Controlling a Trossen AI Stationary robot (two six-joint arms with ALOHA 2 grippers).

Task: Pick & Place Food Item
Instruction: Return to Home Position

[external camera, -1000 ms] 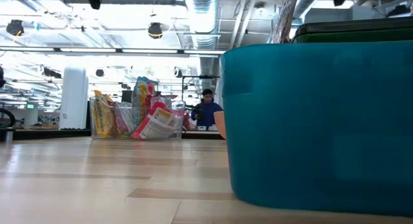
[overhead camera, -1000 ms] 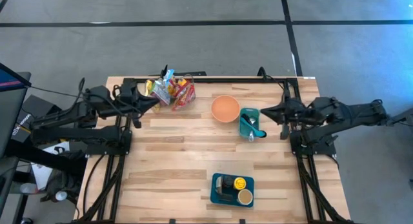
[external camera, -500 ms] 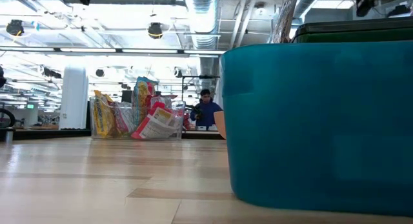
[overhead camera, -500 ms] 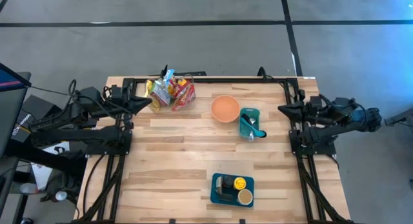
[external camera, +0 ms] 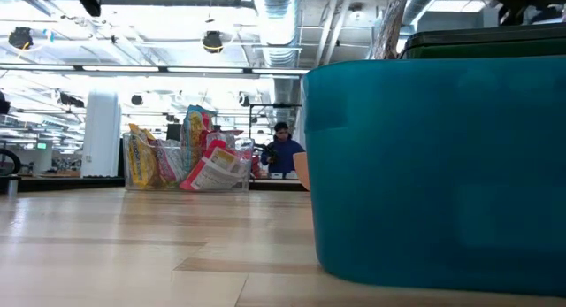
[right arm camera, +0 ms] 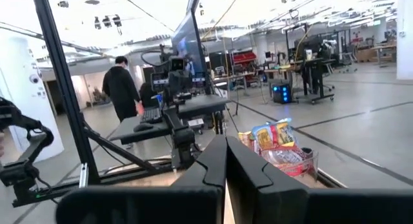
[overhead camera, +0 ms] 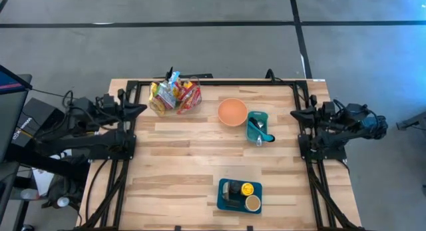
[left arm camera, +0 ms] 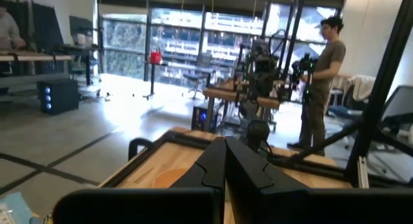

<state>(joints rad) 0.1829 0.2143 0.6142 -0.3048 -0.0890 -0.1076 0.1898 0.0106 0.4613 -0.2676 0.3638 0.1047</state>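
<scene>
A clear bin of colourful snack packets point(overhead camera: 175, 96) stands at the table's far left; it also shows in the low view point(external camera: 187, 161) and the right wrist view point(right arm camera: 277, 146). An orange bowl point(overhead camera: 232, 112) sits at the far middle. My left gripper point(overhead camera: 141, 107) is shut and empty at the table's left edge, left of the bin. My right gripper point(overhead camera: 295, 114) is shut and empty at the right edge. Each wrist view shows its own fingers closed together: left point(left arm camera: 224, 161), right point(right arm camera: 226, 161).
A small teal tray with utensils point(overhead camera: 258, 127) lies right of the bowl. A teal tray with jars point(overhead camera: 239, 196) stands near the front edge and fills the low view's right side point(external camera: 433, 165). Black frame rails point(overhead camera: 126, 158) run along both table sides. People stand beyond the table.
Both arms have drawn back from the table's middle: my left gripper toward the left edge, away from the snack bin, and my right gripper toward the right edge, away from the small teal tray. Both stay shut. The objects have not moved.
</scene>
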